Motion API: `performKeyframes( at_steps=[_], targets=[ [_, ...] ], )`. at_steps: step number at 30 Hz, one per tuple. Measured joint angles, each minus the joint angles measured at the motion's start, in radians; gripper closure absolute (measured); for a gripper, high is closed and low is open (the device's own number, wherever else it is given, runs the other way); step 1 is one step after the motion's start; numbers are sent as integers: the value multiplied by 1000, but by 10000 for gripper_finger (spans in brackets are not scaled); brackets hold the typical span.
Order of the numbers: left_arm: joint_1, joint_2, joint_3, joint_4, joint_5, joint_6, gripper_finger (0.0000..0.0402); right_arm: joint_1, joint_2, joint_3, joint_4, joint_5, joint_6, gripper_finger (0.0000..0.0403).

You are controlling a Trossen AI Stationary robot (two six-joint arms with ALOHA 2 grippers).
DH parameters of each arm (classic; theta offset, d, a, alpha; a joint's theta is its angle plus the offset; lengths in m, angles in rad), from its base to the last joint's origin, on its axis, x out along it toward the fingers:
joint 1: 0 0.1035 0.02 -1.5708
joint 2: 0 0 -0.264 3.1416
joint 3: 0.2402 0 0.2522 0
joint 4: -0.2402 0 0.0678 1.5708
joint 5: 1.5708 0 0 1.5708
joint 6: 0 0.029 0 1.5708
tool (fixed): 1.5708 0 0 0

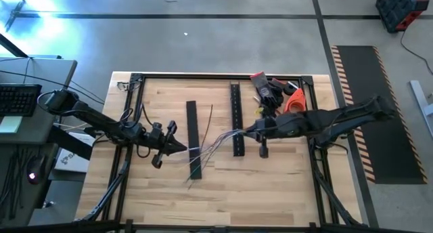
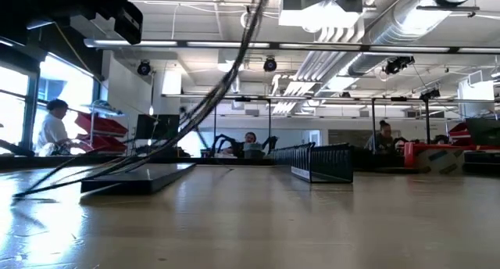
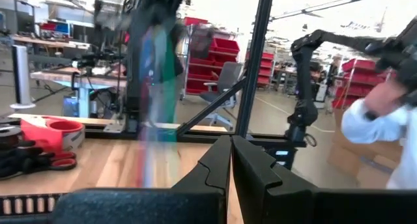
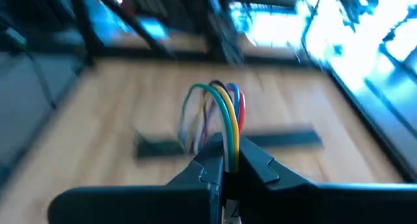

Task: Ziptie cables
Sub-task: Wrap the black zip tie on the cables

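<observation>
The cables [image 1: 215,142] are a thin bundle of pale, reddish and dark wires. They run from my right gripper [image 1: 247,132] toward the table's left and cross the flat black strip [image 1: 194,139]. In the low view the cables [image 2: 205,105] slant up from the tabletop. The right wrist view shows green, yellow, blue and red wires [image 4: 225,110] arching out of my shut right gripper [image 4: 225,164]. My left gripper [image 1: 180,147] hovers just left of the strip, near the cables' free ends. In its wrist view the left gripper [image 3: 231,160] is shut with nothing between the fingers. My right gripper pinches the cable bundle between its two fingers [image 4: 257,167]; the wires [image 4: 228,142] rise from the fingertips and bend over in a loop. That end is lifted. The rest [image 1: 203,150] trails down to the left, and the free ends [image 1: 193,180] lie on the table.
A rigid black comb-toothed channel [image 1: 237,119] lies below the right gripper's fingertips, and also shows in the low view [image 2: 322,161]. Orange and black tools [image 1: 277,92] sit at the far right corner. A black frame [image 1: 135,80] borders the wooden table. People are in the room beyond.
</observation>
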Motion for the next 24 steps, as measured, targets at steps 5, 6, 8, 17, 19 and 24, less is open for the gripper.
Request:
performKeyframes(
  at_steps=[5,6,8,17,19,24],
  targets=[
    [0,0,0,0,-10,8,402,15,104,256,9,-25,-122,402],
    [0,0,0,0,-15,5,402,11,133,309,12,-36,-139,402],
    [0,0,0,0,-27,-29,402,-2,204,423,14,-78,-157,402],
    [-1,-5,0,-55,-33,-115,402,-28,583,1055,-232,-209,-159,402],
    [-1,-4,0,-62,-32,-105,402,-20,648,1190,-313,-213,-149,402],
    [-1,-28,0,-84,-7,-86,402,11,669,1265,-395,-213,-56,403]
  ],
)
